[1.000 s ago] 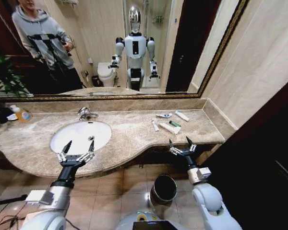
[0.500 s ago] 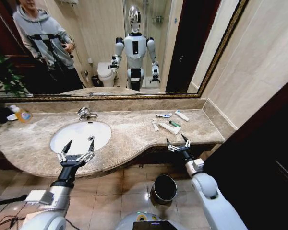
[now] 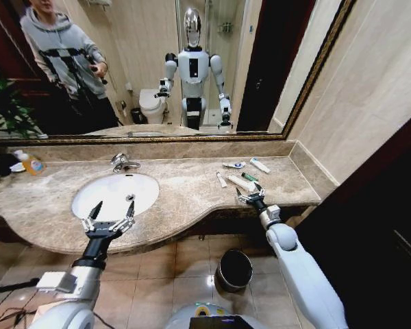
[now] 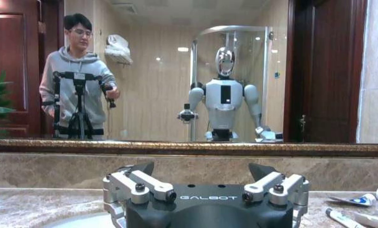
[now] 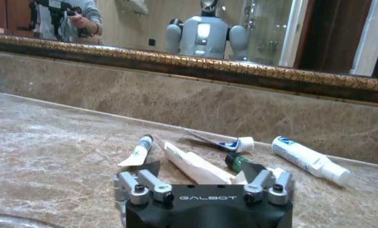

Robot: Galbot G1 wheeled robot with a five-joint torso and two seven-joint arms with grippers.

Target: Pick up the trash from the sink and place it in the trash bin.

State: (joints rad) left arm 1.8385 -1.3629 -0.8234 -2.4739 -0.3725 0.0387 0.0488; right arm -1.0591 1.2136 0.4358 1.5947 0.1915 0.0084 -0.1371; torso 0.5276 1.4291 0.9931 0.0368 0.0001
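The trash (image 3: 241,176) is found not in the basin but on the marble bench (image 3: 185,188), to the right of the sink (image 3: 116,194) and near the back wall. It is a loose cluster of small white tubes: a long tube (image 5: 192,164), a thin sachet-like tube (image 5: 138,151) beside it, a green-capped piece (image 5: 237,162), a flattened tube with blue markings (image 5: 217,141) and, a little apart, a plump tube with blue print (image 5: 306,159). Several of them lie touching or overlapping.

The right gripper (image 3: 251,197) is held low over the front of the bench, just short of the cluster, with its jaws spread and nothing between them; in the right wrist view the long tube and the green-capped piece lie just beyond the jaws. The left gripper (image 3: 108,218) is parked over the front rim of the sink, its jaws likewise spread and empty. The trash bin (image 3: 233,270) stands on the floor below the bench edge, between the two arms.

The chief risk is judged to lie in the crowding: two tubes could be pinched at once, or a neighbour could be nudged off the bench. A flat, thin tube could also be slid along the smooth marble rather than gripped. Since the bin's mouth is narrow and sits well below, a drop could be missed if the release is made off-centre.
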